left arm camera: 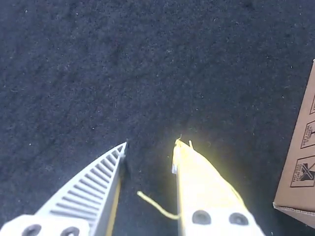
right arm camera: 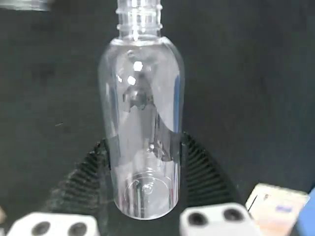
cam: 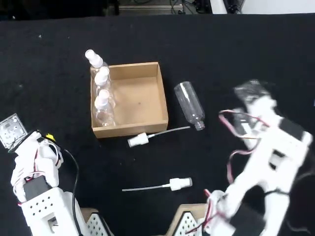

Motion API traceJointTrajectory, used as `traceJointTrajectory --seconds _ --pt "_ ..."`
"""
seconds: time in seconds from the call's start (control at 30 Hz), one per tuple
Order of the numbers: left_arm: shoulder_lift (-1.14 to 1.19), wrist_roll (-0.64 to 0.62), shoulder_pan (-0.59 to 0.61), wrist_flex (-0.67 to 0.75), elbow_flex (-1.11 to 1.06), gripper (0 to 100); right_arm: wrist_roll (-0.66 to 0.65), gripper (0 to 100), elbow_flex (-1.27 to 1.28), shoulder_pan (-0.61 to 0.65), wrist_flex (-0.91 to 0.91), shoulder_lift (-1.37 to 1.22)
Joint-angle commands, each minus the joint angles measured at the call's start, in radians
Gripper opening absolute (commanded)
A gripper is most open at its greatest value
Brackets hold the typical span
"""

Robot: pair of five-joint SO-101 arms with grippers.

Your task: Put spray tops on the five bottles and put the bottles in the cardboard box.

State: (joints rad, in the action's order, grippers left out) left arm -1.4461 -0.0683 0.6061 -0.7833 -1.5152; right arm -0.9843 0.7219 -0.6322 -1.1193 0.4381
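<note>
Clear plastic is gripped on the right: an uncapped clear plastic bottle (right arm camera: 142, 98) is clamped at its lower body by the right gripper (right arm camera: 145, 142), with the neck left free, judged ready for capping. A second uncapped clear bottle (cam: 189, 105) is laid just right of the brown cardboard box (cam: 130, 129), and three capped bottles (cam: 102, 101) are stood along its left wall. One white tubed spray top (cam: 138, 140) is laid just near of the box, another white spray top (cam: 180, 184) nearer still. The left gripper (left arm camera: 150, 142) is held partly open over bare black cloth (left arm camera: 98, 59).

Cardboard box (cam: 140, 98), open, upper centre-left; three capped bottles (cam: 102, 96) in a row along its left wall; uncapped bottle (cam: 189, 104), clear, lying right of box; spray top (cam: 138, 140) with tube, just below box; second spray top (cam: 179, 184), lower centre; second uncapped bottle (right arm camera: 142, 98), clear, gripped between the fingers of the right gripper (right arm camera: 143, 142).
</note>
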Motion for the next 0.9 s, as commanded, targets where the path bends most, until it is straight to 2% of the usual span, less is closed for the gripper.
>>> traceJointTrajectory --seconds 0.0,0.07,0.2,0.27,0.4,0.63,0.87 --pt "-0.015 -0.002 -0.005 0.017 0.012 13 0.06 3.7 -0.048 -0.117 0.14 -0.168" --pt "-0.015 -0.002 -0.005 0.017 0.012 13 0.066 8.9 -0.058 -0.109 0.137 -0.209" --pt "-0.015 -0.002 -0.005 0.015 0.012 13 0.068 29.7 -0.104 -0.046 0.078 -0.255" --pt "-0.015 -0.002 -0.005 0.014 0.012 13 0.083 34.6 -0.151 -0.02 0.025 -0.259" --pt "-0.015 -0.002 -0.005 0.014 0.012 13 0.155 30.6 -0.266 0.008 -0.048 -0.268" --pt "-0.015 -0.002 -0.005 0.014 0.012 13 0.109 28.9 -0.275 0.035 -0.041 -0.269" --pt "-0.015 -0.002 -0.005 0.012 0.012 13 0.137 28.6 -0.102 0.032 0.224 -0.314"
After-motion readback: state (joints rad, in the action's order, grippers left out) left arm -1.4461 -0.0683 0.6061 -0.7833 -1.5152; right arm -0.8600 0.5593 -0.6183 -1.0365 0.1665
